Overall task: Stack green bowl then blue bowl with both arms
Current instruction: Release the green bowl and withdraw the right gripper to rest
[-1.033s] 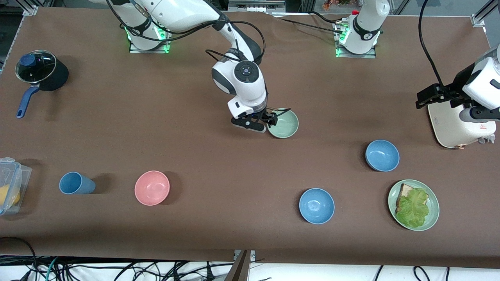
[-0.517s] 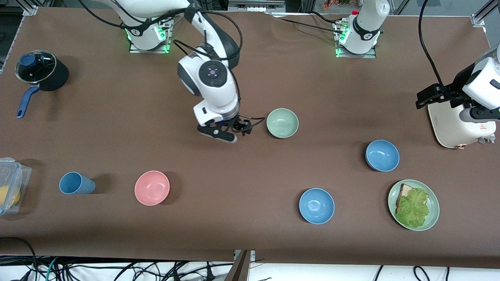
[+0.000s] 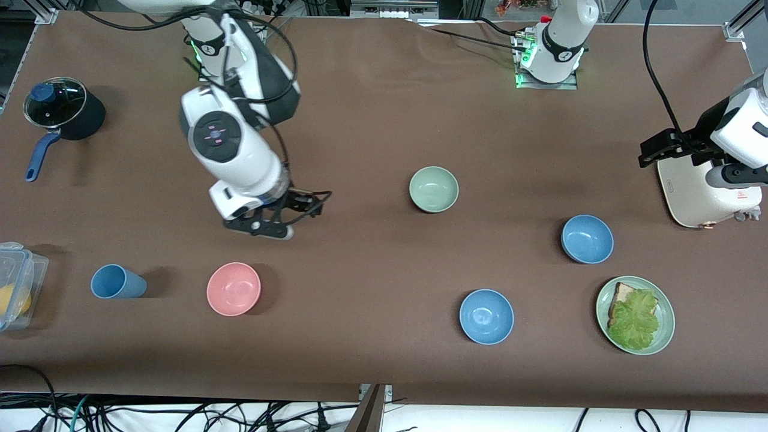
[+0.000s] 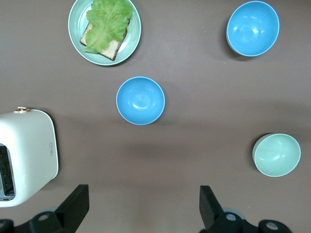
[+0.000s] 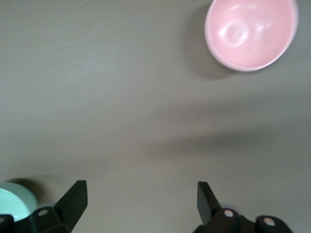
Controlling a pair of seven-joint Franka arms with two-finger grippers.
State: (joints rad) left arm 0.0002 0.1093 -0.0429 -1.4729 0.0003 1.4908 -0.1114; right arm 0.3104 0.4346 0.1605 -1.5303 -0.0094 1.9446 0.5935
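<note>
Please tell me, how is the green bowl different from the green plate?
The green bowl is deep and narrow; the green plate is flat and wider. The green bowl is empty, while the green plate carries toast with lettuce. The green bowl stands mid-table, farther from the front camera; the green plate lies nearer to it, toward the left arm's end. Both are round, pale green and untouched by either gripper.

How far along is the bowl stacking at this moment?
Done: the green bowl sits upright mid-table, alone. In hand: nothing; the right end effector hangs open over bare table, the left end effector open beside the toaster. Left: both blue bowls lie unstacked.
</note>
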